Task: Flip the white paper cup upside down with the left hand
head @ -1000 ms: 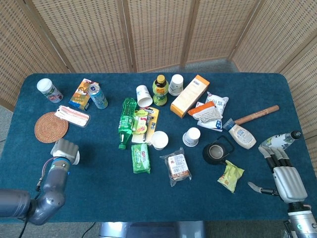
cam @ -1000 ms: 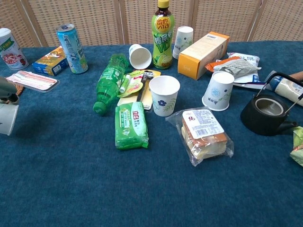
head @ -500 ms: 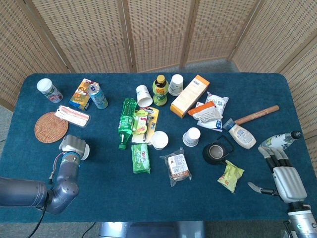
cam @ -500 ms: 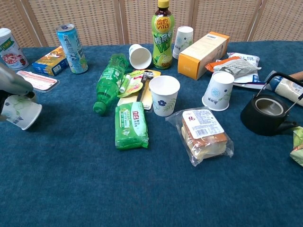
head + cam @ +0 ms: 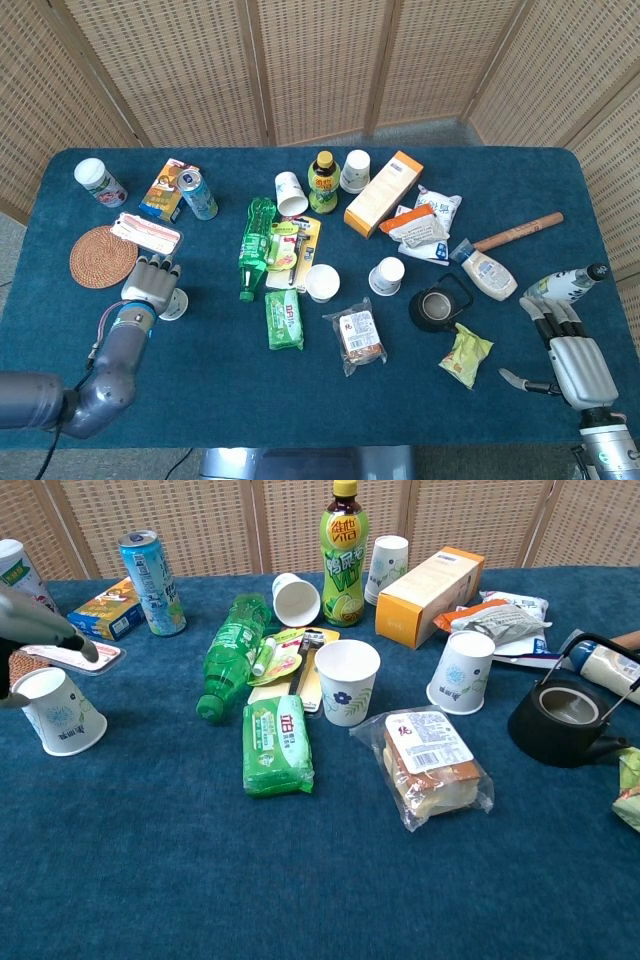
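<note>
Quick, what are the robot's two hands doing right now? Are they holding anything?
Left hand: fingers apart over the upside-down white paper cup; it seems to have let go, though I can't be sure.
Right hand: open, holding nothing, at the table's right edge.

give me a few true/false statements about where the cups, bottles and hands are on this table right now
1. The white paper cup by the left hand stands mouth down on the cloth. True.
2. The green plastic bottle stands upright. False: it lies on its side.
3. The right hand holds the black teapot. False: it rests near the table's right edge, apart from the teapot, holding nothing.
4. The cup with the blue flower stands mouth up. True.
5. The yellow-capped drink bottle lies flat. False: it stands upright beside the orange box.
</note>
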Motion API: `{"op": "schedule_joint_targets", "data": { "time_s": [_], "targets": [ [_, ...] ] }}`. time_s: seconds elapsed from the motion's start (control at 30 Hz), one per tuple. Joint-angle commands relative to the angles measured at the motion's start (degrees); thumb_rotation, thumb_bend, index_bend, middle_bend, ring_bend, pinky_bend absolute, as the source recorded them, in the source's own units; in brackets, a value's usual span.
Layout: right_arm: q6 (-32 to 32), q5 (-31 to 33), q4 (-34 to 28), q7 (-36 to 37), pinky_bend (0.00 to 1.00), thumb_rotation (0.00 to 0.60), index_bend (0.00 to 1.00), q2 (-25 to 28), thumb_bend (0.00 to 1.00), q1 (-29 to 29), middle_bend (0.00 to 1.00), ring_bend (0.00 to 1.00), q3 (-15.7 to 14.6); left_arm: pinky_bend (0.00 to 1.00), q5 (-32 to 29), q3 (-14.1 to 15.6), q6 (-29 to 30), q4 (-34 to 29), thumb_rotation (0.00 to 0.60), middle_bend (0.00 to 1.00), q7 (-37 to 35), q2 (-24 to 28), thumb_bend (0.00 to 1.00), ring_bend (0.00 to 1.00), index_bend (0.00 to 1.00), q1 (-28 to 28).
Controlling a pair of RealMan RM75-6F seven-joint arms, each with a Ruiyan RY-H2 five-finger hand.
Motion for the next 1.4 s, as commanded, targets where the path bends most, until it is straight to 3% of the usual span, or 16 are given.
{"op": "schedule_joint_targets", "data": {
  "time_s": [0.03, 0.2, 0.4, 0.6, 0.73, 0.87, 1.07, 1.2, 1.4],
  "targets": [
    [0.01, -0.05, -0.07, -0.1, 0.0, 0.389, 0.0, 0.0, 0.0, 0.01, 0.0, 0.0, -0.01, 0.11, 9.33, 0.95, -0.97, -6.59, 0.6, 0.0, -6.95, 7.2, 0.46, 0.0, 0.0, 3.97],
    [0.05, -0.29, -0.24, -0.27, 0.0, 0.391, 0.0, -0.05, 0.0, 0.02, 0.0, 0.0, -0.11, 0.1, 28.78, 2.72, -2.19, -9.36, 0.6, 0.0, -20.43, 13.89, 0.46, 0.0, 0.0, 13.33],
    [-0.13, -0.38, -0.3, -0.74, 0.0, 0.388, 0.0, -0.28, 0.0, 0.11, 0.0, 0.0, -0.22, 0.1, 52.37, 5.01, -1.84, -5.64, 0.6, 0.0, -39.27, 17.61, 0.46, 0.0, 0.0, 25.51],
    [-0.12, -0.38, -0.46, -1.28, 0.0, 0.388, 0.0, -0.48, 0.0, 0.1, 0.0, 0.0, -0.26, 0.09, 71.78, 6.23, 4.32, 0.97, 0.6, 0.0, -56.55, 17.5, 0.46, 0.0, 0.0, 34.83],
    [0.33, -0.24, -0.39, -1.59, 0.0, 0.39, 0.0, -0.58, 0.0, -0.05, 0.0, 0.0, -0.06, 0.07, 82.31, 7.42, 11.91, 6.6, 0.6, 0.0, -66.16, 15.56, 0.46, 0.0, 0.0, 40.87],
    [1.39, 0.34, -0.16, -1.88, 0.0, 0.39, 0.0, -0.74, 0.0, -0.4, 0.0, 0.0, 0.56, 0.01, 89.1, 8.3, 19.22, 12.82, 0.6, 0.0, -73.26, 12.32, 0.46, 0.0, 0.0, 46.05],
    [5.52, 0.94, 0.74, -4.96, 0.0, 0.4, 0.0, -2.07, 0.0, -1.66, 0.0, 0.0, 2.27, 0.0, 92.75, 7.35, 27.72, 21.34, 0.6, 0.0, -76.68, 6.3, 0.46, 0.0, 0.0, 51.83],
    [8.6, 2.23, 1.93, -9.37, 0.0, 0.45, 0.0, -3.91, 0.0, -2.58, 0.0, 0.0, 3.92, 0.0, 92.88, 6.38, 29.98, 24.52, 0.6, 0.0, -78.5, 3.25, 0.46, 0.0, 0.0, 54.02],
    [10.16, 3.51, 2.81, -11.01, 0.0, 0.455, 0.0, -5.31, 0.0, -3.16, 0.0, 0.0, 5.13, 0.0, 92.88, 5.03, 29.98, 27.18, 0.6, 0.0, -79.31, 0.79, 0.46, 0.0, 0.0, 55.11]
  ]
}}
